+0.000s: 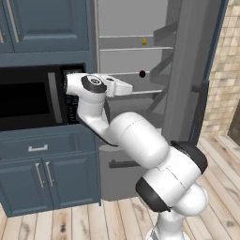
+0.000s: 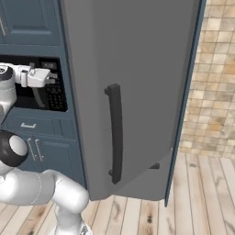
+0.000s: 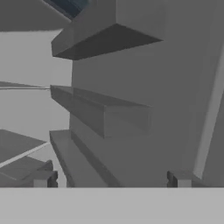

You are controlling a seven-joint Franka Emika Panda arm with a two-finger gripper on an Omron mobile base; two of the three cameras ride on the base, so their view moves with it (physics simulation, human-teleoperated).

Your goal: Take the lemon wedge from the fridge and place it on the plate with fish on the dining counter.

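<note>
The fridge [image 1: 140, 56] is standing open, its door [image 2: 133, 92] swung out to the right. The lemon wedge [image 1: 144, 41] is sitting on an upper shelf, above a small dark red fruit [image 1: 142, 74]. The end effector [image 3: 111, 178] is hovering empty at the fridge's opening, fingers spread wide, beside the microwave [image 1: 28, 96].

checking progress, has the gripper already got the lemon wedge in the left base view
No. The lemon wedge sits on an upper shelf of the open fridge, while the gripper is lower down, apart from it.
</note>
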